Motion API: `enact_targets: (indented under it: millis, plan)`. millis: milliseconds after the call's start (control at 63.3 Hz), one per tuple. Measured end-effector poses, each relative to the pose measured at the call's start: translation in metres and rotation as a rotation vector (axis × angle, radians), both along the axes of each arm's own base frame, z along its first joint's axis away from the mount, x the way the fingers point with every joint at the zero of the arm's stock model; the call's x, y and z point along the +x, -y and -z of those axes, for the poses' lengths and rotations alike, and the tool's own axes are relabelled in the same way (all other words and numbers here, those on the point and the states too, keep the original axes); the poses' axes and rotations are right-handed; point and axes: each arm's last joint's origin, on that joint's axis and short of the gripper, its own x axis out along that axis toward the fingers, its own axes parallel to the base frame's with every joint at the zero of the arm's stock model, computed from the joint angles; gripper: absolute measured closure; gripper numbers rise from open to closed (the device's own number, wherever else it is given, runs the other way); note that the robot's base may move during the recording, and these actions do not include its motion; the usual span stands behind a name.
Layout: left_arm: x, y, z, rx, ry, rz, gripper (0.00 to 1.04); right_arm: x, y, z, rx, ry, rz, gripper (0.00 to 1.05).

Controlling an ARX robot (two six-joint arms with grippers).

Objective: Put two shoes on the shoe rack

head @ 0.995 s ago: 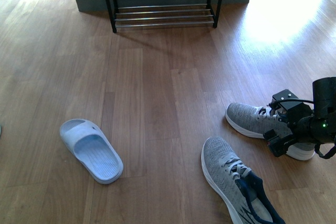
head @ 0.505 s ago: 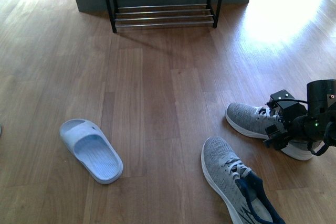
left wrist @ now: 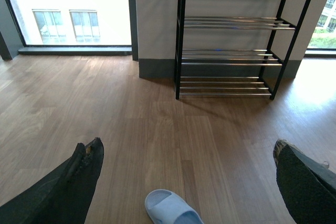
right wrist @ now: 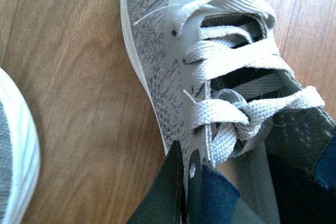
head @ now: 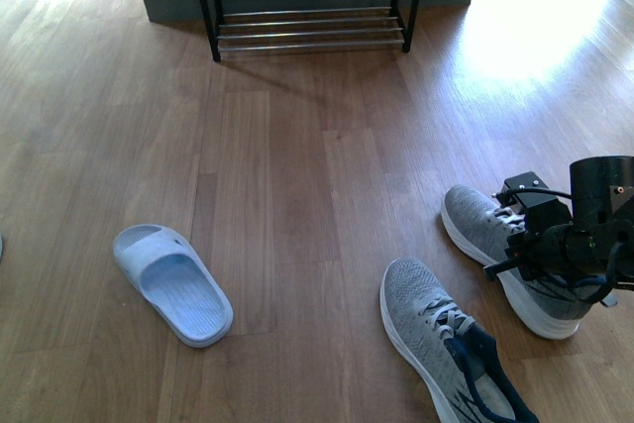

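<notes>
Your right gripper [head: 523,253] has just swung the far grey knit sneaker [head: 475,225] round. Over the last second its toe has edged right and its heel has come down toward you, so the shoe now lies steeply angled instead of across. It turned with the arm, which suggests the grip is sound. The right wrist view shows one dark finger [right wrist: 170,192] pressed against the outside of the upper beside the navy collar, jaws closed on that side wall. Whether the sole has left the floor [head: 297,195] I cannot tell. Your left gripper [left wrist: 185,145] hangs wide open with nothing in it. The shoe rack [head: 307,45] stands well apart, straight ahead across bare boards, with no shoes on the bars in view. When you lift, mind the near grey sneaker [head: 426,314], just beside the held one. The pale blue slide [head: 173,284] lies far to the left, out of the path.
</notes>
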Motion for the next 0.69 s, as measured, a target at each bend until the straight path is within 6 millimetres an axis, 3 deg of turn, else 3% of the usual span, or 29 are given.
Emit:
enact_targets:
  millis: [158, 316, 332, 474, 695]
  plan:
    - [0.000, 0.000, 0.000, 0.000, 0.000, 0.000, 0.09, -0.025, -0.006, -0.042, 0.137, 0.073, 0.154, 1.03]
    - [0.000, 0.000, 0.000, 0.000, 0.000, 0.000, 0.09, -0.056, -0.014, -0.122, 0.246, 0.201, 0.195, 1.03]
    - [0.000, 0.000, 0.000, 0.000, 0.000, 0.000, 0.09, -0.063, -0.015, -0.138, 0.263, 0.221, 0.192, 1.03]
    - [0.000, 0.000, 0.000, 0.000, 0.000, 0.000, 0.09, -0.120, -0.024, -0.216, 0.372, 0.291, 0.161, 1.03]
    - [0.000, 0.000, 0.000, 0.000, 0.000, 0.000, 0.09, -0.197, -0.026, -0.287, 0.490, 0.405, 0.129, 1.03]
